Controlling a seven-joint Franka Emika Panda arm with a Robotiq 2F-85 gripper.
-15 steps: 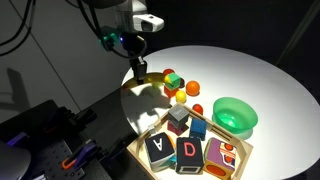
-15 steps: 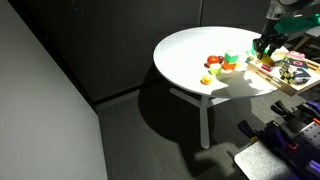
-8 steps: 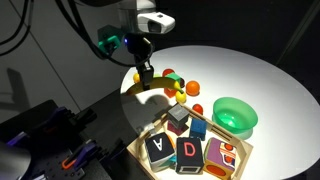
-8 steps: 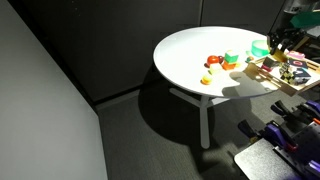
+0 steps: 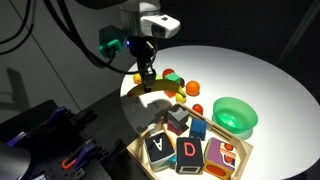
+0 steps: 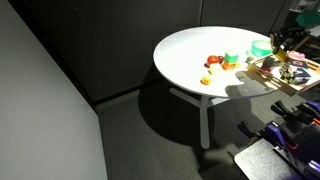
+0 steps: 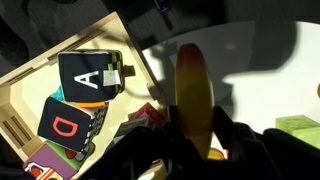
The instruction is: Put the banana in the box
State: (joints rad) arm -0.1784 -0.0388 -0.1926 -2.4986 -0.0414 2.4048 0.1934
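Observation:
My gripper [image 7: 196, 128] is shut on the yellow banana [image 7: 194, 90], which stands up between the two fingers in the wrist view. In an exterior view the gripper [image 5: 146, 74] hangs above the near-left part of the round white table [image 5: 250, 70], beside the loose toy fruits [image 5: 176, 86]. The box, a shallow light-wood tray [image 5: 147, 160], lies at the table's front edge and holds several lettered blocks. It also shows in the wrist view [image 7: 40, 62] to the left below the banana, and in an exterior view [image 6: 272, 77].
A round green bowl [image 5: 235, 115] stands beside the tray; it also shows in an exterior view [image 6: 260, 47]. Small toy fruits [image 6: 215, 66] lie on the table. Dark equipment [image 5: 50, 140] sits off the table's edge. The surroundings are dark.
My gripper has moved a little sideways over the table with the banana held in it, away from the fruit cluster's edge and toward the tray side.

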